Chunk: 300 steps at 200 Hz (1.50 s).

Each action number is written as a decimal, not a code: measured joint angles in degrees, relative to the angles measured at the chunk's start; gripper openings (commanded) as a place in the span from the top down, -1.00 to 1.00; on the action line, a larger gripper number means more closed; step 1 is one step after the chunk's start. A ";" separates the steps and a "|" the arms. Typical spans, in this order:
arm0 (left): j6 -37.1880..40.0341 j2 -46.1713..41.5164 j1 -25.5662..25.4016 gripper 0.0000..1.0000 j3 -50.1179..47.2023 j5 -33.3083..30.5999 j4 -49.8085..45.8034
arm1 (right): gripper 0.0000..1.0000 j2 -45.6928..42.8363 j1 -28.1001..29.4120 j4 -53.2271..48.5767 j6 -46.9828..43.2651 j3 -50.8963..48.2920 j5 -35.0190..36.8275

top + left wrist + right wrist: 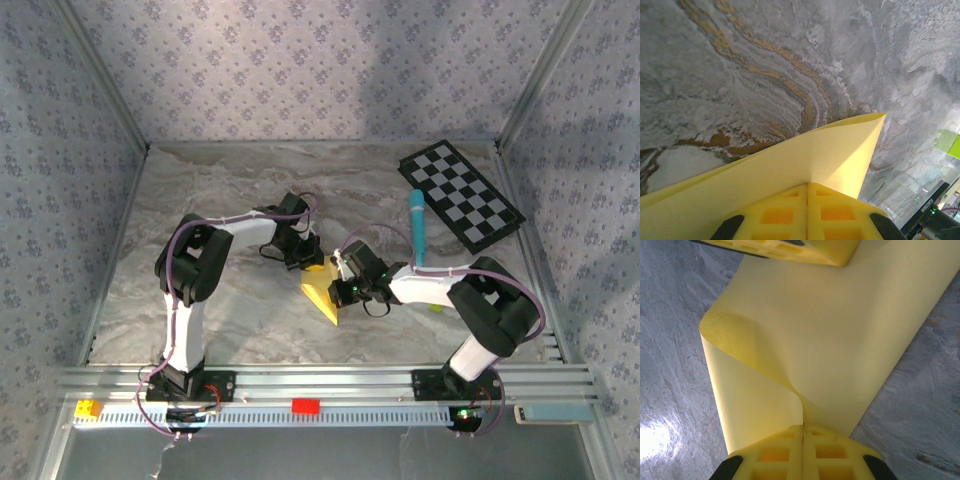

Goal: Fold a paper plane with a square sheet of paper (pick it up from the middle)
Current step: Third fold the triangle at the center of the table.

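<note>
Yellow fingers of the right gripper [802, 437] are pressed together on the near edge of the square sheet of paper [840, 330], which curls into a loose fold on its left. The left gripper [807, 192] rests its closed fingers on top of the sheet. The top view adds a checkered board [461, 195] and a light-blue marker [416, 228] at the far right. There the sheet spans between both grippers near the middle of the grey marbled table [200, 180], with floral-patterned walls [300, 70] around it.
</note>
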 measured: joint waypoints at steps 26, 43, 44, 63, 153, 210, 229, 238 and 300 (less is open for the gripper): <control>0.00 0.00 0.00 0.87 0.00 0.00 0.00 | 0.99 -0.02 0.00 0.00 0.00 0.00 0.07; 0.00 0.00 0.00 0.87 0.00 0.00 0.00 | 0.99 -0.09 0.09 -0.02 0.00 0.00 0.26; 0.00 0.00 0.00 0.87 0.00 0.00 0.00 | 0.99 -0.11 0.09 -0.02 0.00 0.00 0.26; 0.00 0.00 0.00 0.87 0.00 0.00 0.00 | 0.99 -0.39 0.09 -0.15 0.00 0.00 0.48; -0.02 0.00 0.00 0.87 0.00 -0.02 0.00 | 0.99 -1.33 0.37 -0.42 0.00 0.00 1.05; -0.17 0.00 0.00 0.88 0.00 -0.02 0.00 | 0.99 -1.01 0.59 -0.44 0.00 0.00 1.27; -0.17 0.00 0.00 0.88 0.00 -0.02 0.00 | 0.99 -0.79 0.59 -0.57 0.00 0.00 1.64; -0.17 0.00 0.00 0.88 0.00 -0.02 0.00 | 0.99 -0.74 0.59 -0.61 0.02 0.00 1.92; -0.17 0.00 0.00 0.88 0.00 -0.02 0.00 | 0.99 -0.28 0.59 -0.63 0.02 0.11 2.36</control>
